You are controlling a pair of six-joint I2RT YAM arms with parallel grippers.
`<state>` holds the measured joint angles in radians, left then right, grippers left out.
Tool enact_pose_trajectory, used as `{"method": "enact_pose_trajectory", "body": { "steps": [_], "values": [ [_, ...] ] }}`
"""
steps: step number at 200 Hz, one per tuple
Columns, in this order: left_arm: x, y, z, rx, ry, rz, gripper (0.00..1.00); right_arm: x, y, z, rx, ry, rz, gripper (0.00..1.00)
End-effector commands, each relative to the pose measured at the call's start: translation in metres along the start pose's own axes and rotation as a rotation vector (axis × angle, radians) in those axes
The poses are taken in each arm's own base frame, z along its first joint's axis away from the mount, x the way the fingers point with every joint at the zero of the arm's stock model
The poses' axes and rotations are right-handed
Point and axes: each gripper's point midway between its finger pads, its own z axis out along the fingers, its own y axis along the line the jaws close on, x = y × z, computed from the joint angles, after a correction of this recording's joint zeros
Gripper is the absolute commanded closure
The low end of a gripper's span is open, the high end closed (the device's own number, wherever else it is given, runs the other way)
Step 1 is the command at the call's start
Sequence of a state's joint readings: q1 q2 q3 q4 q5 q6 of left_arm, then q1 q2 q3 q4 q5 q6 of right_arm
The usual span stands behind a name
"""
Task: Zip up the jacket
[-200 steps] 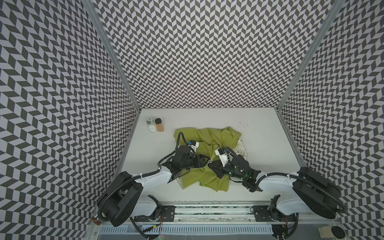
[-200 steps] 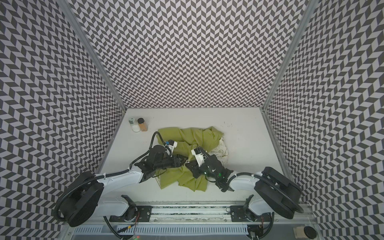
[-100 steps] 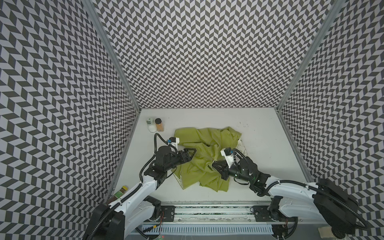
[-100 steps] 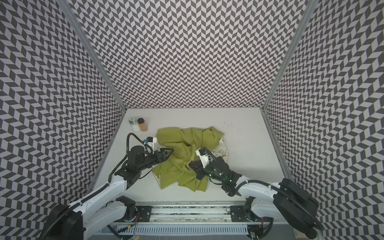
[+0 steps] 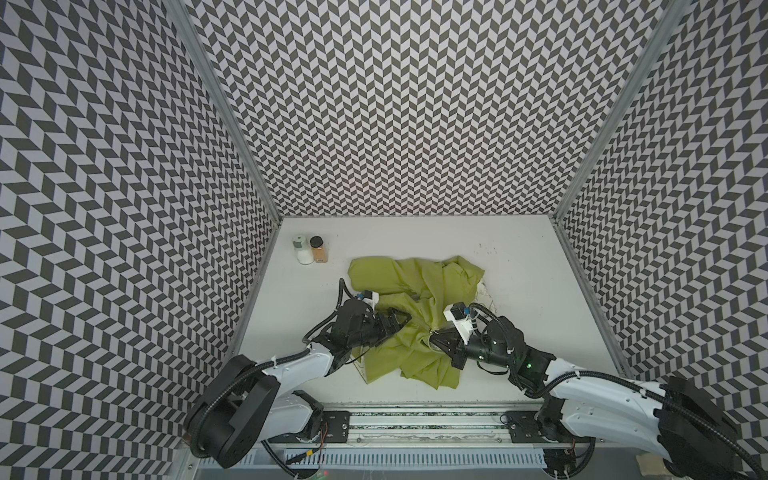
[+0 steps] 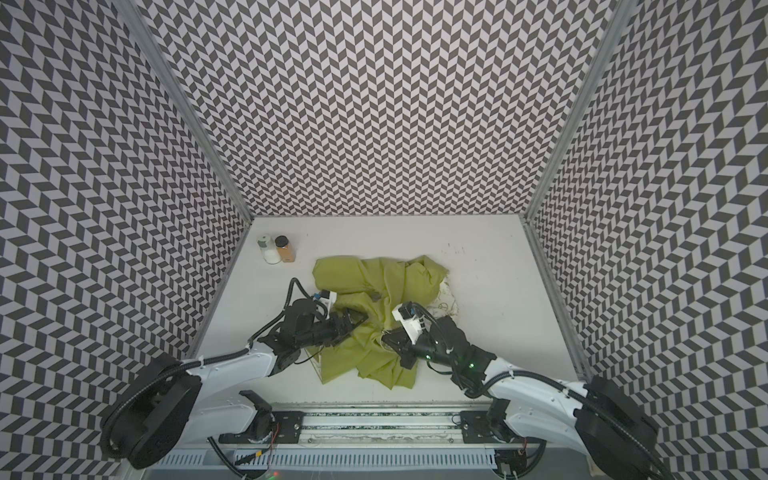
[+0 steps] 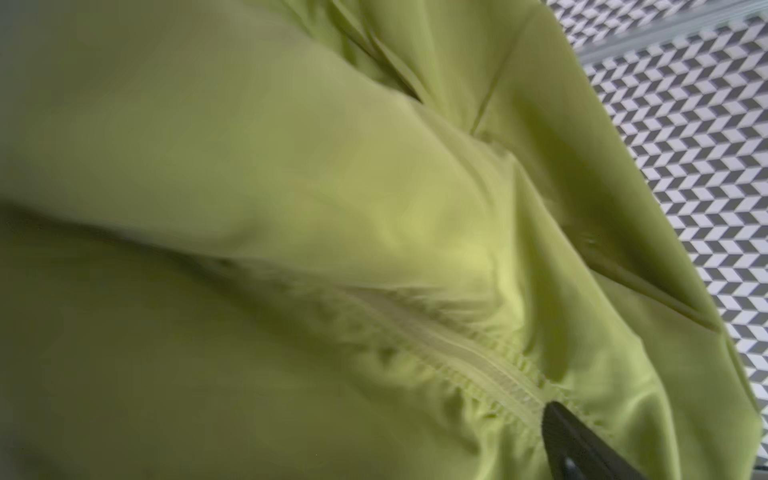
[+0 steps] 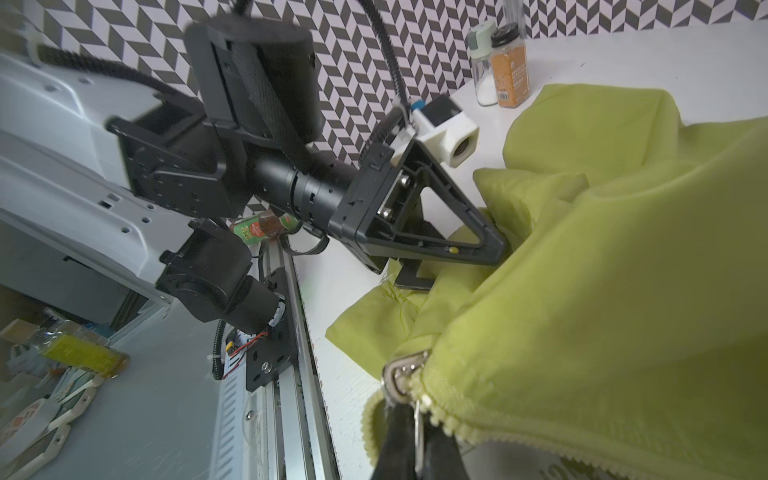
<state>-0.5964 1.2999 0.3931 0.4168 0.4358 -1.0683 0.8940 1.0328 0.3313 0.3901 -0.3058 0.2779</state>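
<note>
A: Where is the jacket (image 5: 419, 291) lying?

B: It's lying crumpled on the bench (image 5: 540, 299), near the jars (image 5: 309, 249) but not touching them. From them it's spreading toward the robot and the right arm's side.

A: And what are the hands doing?

B: The right hand (image 8: 415, 440) is clenching the zip pull (image 8: 417, 415). Its wrist view is showing the metal tab pinched between the fingers, hanging from the slider (image 8: 402, 372), with the teeth (image 8: 519, 442) parting on the camera's side of it. That hand is working over the part of the jacket well away from the jars.

A: And the left?

B: The left hand (image 5: 400, 326) is standing released, jaws wide, on the jars' side of the right hand. It's pressing against a fold (image 8: 515, 199). I can't tell whether any cloth is lying between the jaws.

A: So which step is running?

B: I'm judging that the zipping is under way, with the left hand looking for a hold. How much is closed I'm not telling, since folds are hiding most of the zip.

A: What is the next move calling for?

B: Probably the left hand closing on cloth beside the slider and holding it taut, while the right hand is drawing the pull along the teeth. The thin fabric is bunching, so it's risking a snag.
</note>
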Motion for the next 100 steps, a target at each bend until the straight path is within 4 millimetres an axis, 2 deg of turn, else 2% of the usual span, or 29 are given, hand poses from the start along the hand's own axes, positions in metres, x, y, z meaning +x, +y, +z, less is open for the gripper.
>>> {"method": "enact_pose_trajectory", "body": {
  "steps": [1, 12, 22, 39, 54, 76, 89, 100],
  "values": [
    [-0.006, -0.039, 0.015, 0.118, -0.016, 0.022, 0.24, -0.009, 0.005, -0.004, -0.009, -0.031, -0.019, 1.0],
    [-0.004, -0.046, 0.019, 0.155, -0.008, 0.021, 0.45, -0.011, 0.007, -0.004, -0.017, -0.041, -0.012, 1.0],
    [-0.008, -0.05, 0.019, 0.171, -0.011, 0.02, 0.69, -0.01, 0.006, -0.003, -0.01, -0.027, -0.006, 1.0],
    [-0.026, -0.056, 0.012, 0.169, -0.051, 0.035, 0.99, -0.004, -0.003, -0.003, 0.039, 0.002, 0.025, 1.0],
    [-0.051, -0.057, -0.007, 0.149, -0.111, 0.046, 1.0, 0.0, -0.012, -0.004, 0.082, 0.003, 0.07, 1.0],
    [-0.089, -0.056, -0.054, 0.126, -0.251, 0.051, 1.0, 0.007, -0.016, -0.004, 0.088, -0.001, 0.101, 1.0],
    [-0.104, -0.052, -0.083, 0.101, -0.338, 0.054, 1.0, 0.012, -0.022, -0.002, 0.11, 0.009, 0.123, 1.0],
    [-0.108, -0.045, -0.102, 0.083, -0.398, 0.042, 1.0, 0.016, -0.026, 0.0, 0.122, 0.021, 0.141, 1.0]
  ]
}}
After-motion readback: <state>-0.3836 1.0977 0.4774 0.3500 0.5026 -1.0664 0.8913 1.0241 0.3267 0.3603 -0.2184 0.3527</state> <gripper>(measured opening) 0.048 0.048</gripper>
